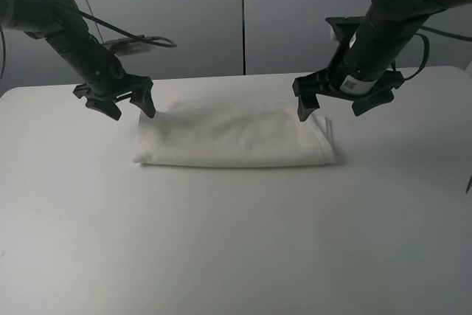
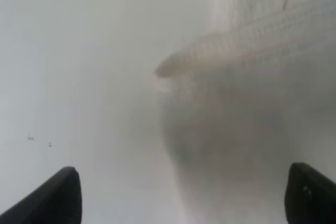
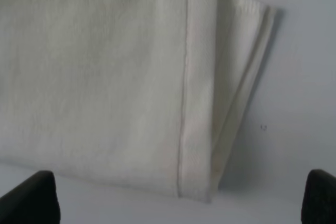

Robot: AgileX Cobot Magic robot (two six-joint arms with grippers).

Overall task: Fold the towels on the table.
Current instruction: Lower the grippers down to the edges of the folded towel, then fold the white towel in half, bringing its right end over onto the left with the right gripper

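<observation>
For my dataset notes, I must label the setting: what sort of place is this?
Probably a robotics lab or test cell: a large plain white tabletop, bare grey wall panels behind it, and two black cabled robot arms at one folded cream terry-cloth towel.

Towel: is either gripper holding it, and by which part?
Neither. The left gripper and right gripper hang open over the towel's far corners, gripping nothing.

This looks like a robotics lab: a bare white counter (image 1: 236,256), plain grey wall panels (image 1: 184,12) along the far side, and a black left arm (image 1: 70,35) and right arm (image 1: 391,5) trailing loose cables (image 1: 144,37).
</observation>
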